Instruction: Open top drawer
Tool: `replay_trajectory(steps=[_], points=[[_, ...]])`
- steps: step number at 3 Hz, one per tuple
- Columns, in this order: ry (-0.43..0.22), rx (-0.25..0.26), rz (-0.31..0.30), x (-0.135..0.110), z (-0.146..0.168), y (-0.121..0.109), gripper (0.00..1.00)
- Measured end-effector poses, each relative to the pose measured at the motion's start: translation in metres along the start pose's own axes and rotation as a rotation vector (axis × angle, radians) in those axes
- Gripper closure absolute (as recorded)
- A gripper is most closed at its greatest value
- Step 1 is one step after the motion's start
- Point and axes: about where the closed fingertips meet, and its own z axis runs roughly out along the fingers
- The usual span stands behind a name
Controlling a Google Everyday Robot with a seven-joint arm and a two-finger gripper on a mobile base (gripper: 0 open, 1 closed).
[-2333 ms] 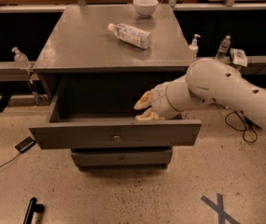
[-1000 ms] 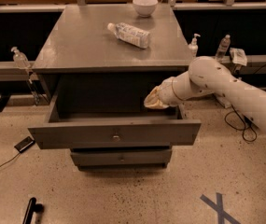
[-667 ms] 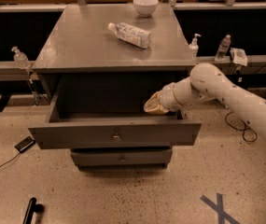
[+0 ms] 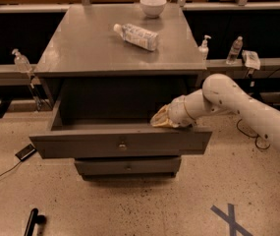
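The top drawer (image 4: 80, 142) is the widest dark grey drawer, with a small round knob (image 4: 122, 144) at the centre of its flat front. It stands pulled well out from the grey cabinet (image 4: 80, 43), its inside dark and seemingly empty. My gripper (image 4: 163, 118) is at the end of the white arm coming in from the right. It sits at the right end of the drawer, just above the top edge of the front panel. A narrower drawer (image 4: 127, 167) shows shut below.
A plastic bottle (image 4: 136, 36) lies on its side on the cabinet top, and a white bowl (image 4: 153, 5) stands at the back. Bottles (image 4: 235, 49) stand on the ledge at right. A cable and a small dark device (image 4: 24, 152) lie on the floor at left.
The arm has drawn back to the right and down, so the gripper has moved from deeper in the drawer to its right front edge. The drawer has stayed open.
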Motion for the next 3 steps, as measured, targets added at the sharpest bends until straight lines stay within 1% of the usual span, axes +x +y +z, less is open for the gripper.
replay_trajectory(steps=[1, 2, 3], points=[[0.0, -0.008, 0.006, -0.001, -0.001, 0.007, 1.0], [0.003, 0.009, -0.004, -0.014, -0.012, 0.033, 1.0], [-0.003, 0.049, -0.033, -0.026, -0.023, 0.045, 1.0]])
